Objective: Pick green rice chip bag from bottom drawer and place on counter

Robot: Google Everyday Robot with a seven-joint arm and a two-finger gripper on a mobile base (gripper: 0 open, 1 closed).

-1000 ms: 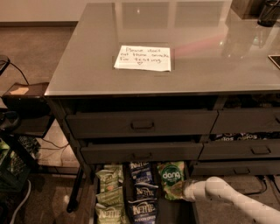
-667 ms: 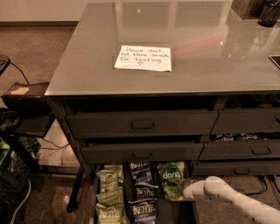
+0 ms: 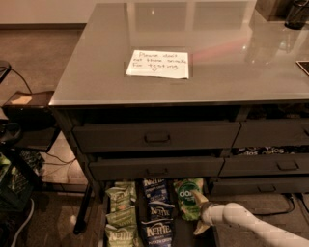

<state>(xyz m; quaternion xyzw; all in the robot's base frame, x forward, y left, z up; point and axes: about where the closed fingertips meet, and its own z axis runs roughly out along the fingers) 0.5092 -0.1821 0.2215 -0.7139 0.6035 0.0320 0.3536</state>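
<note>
The green rice chip bag [image 3: 188,197] lies in the open bottom drawer [image 3: 181,234], at the back of the right column, with its white "dang" lettering facing up. My gripper [image 3: 199,212] is at the end of the white arm that reaches in from the lower right. It sits at the bag's right lower edge, touching or just over it. The counter [image 3: 231,72] stretches above the drawers and carries a white handwritten note [image 3: 158,63].
Olive-green Kettle bags [image 3: 119,212] fill the drawer's left column and dark blue Kettle bags [image 3: 155,212] the middle one. Two shut drawers with black handles [image 3: 157,137] sit above. A dark object [image 3: 295,14] stands at the counter's far right. Cables and a crate [image 3: 14,188] are on the floor at left.
The gripper's fingers have opened wide. The gripper stays at the green bag's right edge, with the wrist turned a little; the bag remains in the drawer.
</note>
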